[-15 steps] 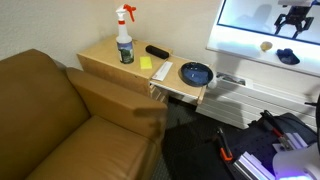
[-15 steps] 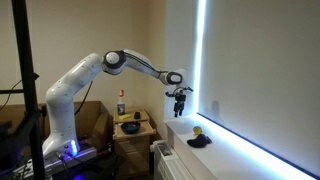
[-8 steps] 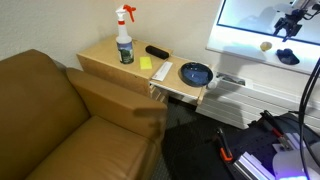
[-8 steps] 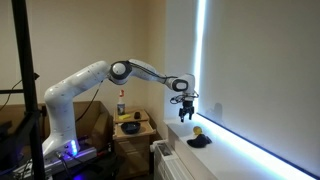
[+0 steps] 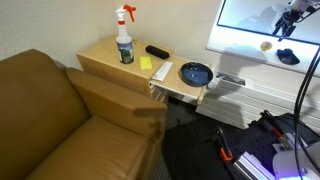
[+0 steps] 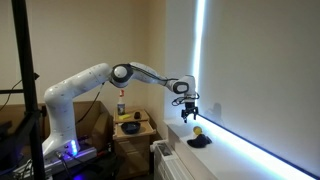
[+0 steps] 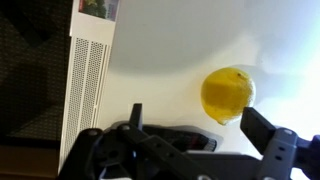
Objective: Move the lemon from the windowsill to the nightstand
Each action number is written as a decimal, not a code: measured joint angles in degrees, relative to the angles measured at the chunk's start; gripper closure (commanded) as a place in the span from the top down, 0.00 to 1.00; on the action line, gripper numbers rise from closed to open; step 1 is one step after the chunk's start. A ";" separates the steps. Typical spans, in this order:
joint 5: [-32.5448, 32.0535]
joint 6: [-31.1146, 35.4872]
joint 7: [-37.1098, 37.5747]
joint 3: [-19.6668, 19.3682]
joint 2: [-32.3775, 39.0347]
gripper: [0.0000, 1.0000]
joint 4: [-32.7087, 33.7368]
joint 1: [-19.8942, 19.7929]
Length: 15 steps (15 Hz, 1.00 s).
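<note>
Gripper: the gripper is hanging over the windowsill, its jaws spread wide and holding nothing. In the wrist view its dark fingers are standing well apart along the bottom edge.
Lemon: the lemon is lying on the white sill, touched by nothing. In the wrist view it is sitting just past the fingertips, closer to one finger than to the other. In both exterior views it is lying a little below and to one side of the gripper.
Arm: the arm is reaching from its base out toward the bright window.
Dark thing: a dark thing is lying on the sill just beside the lemon; what it is cannot be told.
Nightstand: the nightstand is standing well apart from the lemon. It is carrying a spray bottle, a long, rounded black object and a yellow pad.
Bowl: a dark blue bowl is sitting at the nightstand's end nearer the sill.
Sofa: a brown sofa is standing right beside the nightstand.
Grille: a white slatted grille is running along the sill's edge in the wrist view.
</note>
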 measured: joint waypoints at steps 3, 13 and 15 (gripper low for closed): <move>-0.01 6.37 9.35 2.42 3.27 1.00 2.24 -1.01; -4.77 14.16 28.21 4.05 12.36 1.00 10.33 -3.61; -5.06 13.98 29.04 5.11 13.50 1.00 11.91 -4.60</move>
